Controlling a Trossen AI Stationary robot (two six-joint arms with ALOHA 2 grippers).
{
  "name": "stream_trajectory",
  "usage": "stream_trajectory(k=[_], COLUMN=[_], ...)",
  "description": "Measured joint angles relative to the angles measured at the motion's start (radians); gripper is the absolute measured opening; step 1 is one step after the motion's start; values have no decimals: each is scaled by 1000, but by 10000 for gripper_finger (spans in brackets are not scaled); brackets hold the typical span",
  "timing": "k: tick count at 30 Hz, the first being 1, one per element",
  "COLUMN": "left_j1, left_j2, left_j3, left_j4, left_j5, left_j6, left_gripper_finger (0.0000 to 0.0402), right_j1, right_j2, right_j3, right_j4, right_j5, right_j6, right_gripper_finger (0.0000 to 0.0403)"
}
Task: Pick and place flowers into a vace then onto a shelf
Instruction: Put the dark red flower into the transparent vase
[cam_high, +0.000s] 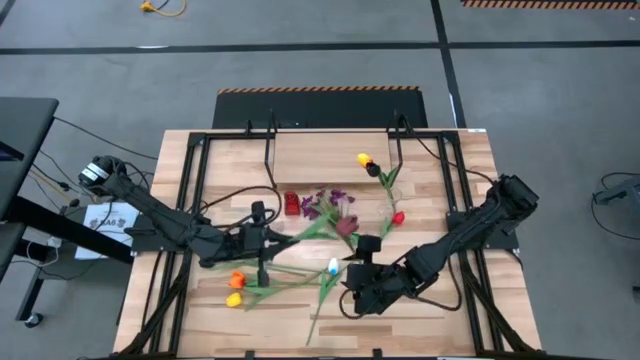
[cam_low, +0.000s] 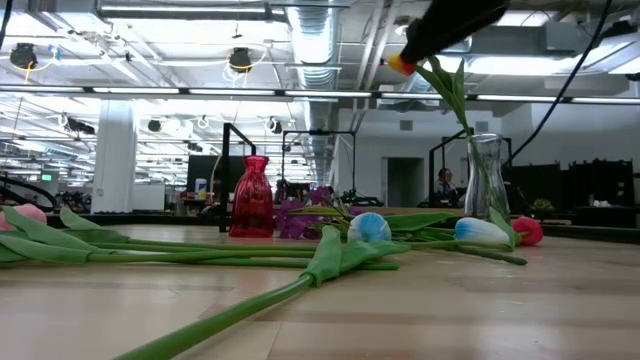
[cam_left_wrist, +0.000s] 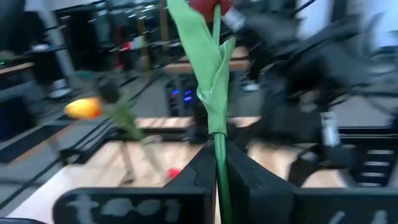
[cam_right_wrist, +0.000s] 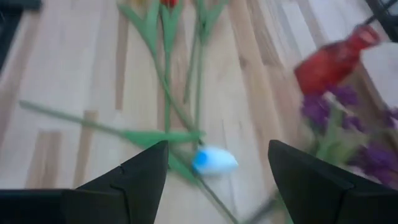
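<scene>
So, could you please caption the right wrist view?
Open right gripper hovering over a white tulip on the table.

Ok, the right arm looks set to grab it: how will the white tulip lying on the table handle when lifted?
The white tulip is probably light. Its long thin stem and leaf will likely droop and swing. Stems of other flowers cross it, so they may drag along.

Tabletop (cam_high: 300, 330): pale wood planks, smooth, faint satin sheen. Red vase (cam_low: 251, 197) on the tabletop: ribbed translucent glass, glossy. Clear vase (cam_low: 485, 178) beside it: plain glass. Flowers (cam_low: 340, 250) lying on the tabletop: matt cloth-like leaves, smooth green plastic stems. Right claw (cam_right_wrist: 217, 165): matt black plastic.
</scene>
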Motion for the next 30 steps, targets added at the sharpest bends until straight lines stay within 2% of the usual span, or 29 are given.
stream_trajectory(k=[7, 10, 13, 15, 17, 19, 22, 26, 30], left_j1=[-1, -3, -9, -11, -11, -11, -10, -10, -3], left_j2=[0, 0, 0, 1, 1, 2, 11, 21, 52], left_j3=[0, 0, 0, 0, 0, 0, 0, -1, -2], left_j4=[31, 39, 40, 43, 44, 49, 71, 83, 111], left_j5=[142, 162, 173, 174, 175, 175, 174, 181, 184], left_j6=[4, 7, 8, 8, 8, 8, 7, 3, -3], left_gripper_finger=[0, 0, 0, 0, 0, 0, 0, 0, 0], right_j1=[-26, -40, -55, -70, -96, -119, -141, -152, -149], right_j2=[-56, -102, -144, -145, -125, -98, -69, -47, -50], right_j3=[-202, -320, -465, -565, -636, -684, -684, -621, -559], right_j4=[626, 951, 1348, 1626, 1854, 2007, 2009, 2016, 1962], right_j5=[-49, -54, -66, -131, -243, -347, -416, -417, -418], right_j6=[-193, -304, -420, -479, -499, -503, -489, -463, -532], right_gripper_finger=[270, 270, 270, 270, 270, 270, 270, 270, 270])
